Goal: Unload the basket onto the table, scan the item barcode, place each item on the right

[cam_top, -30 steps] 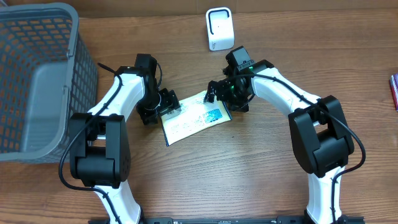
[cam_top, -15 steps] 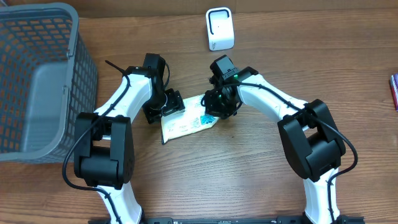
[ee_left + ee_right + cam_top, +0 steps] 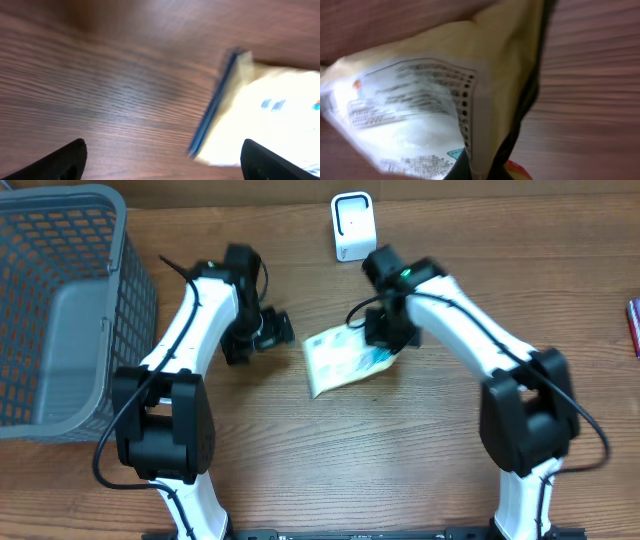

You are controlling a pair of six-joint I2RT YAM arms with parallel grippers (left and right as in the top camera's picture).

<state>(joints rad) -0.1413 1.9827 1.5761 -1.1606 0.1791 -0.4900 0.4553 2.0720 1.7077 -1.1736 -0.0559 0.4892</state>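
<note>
Well, the right jaws were clenched on one edge of the packet (image 3: 345, 360), a thin pinch near a corner, with the rest of it hanging out to the side. The left jaws were spread wide and gripping nothing, near the packet's other end and not touching it. So the packet sat between the two arms, near the middle of the tabletop (image 3: 300, 470), with the scanner (image 3: 352, 227) beyond it at the far edge. My worry was that edge grip: the packet looked soft, so it could sag, swing or slip out on the way over. I also couldn't find a barcode in the right wrist view, only fine print, so it might meet the scanner wrong face first. A crease across the code would spoil the read too.
</note>
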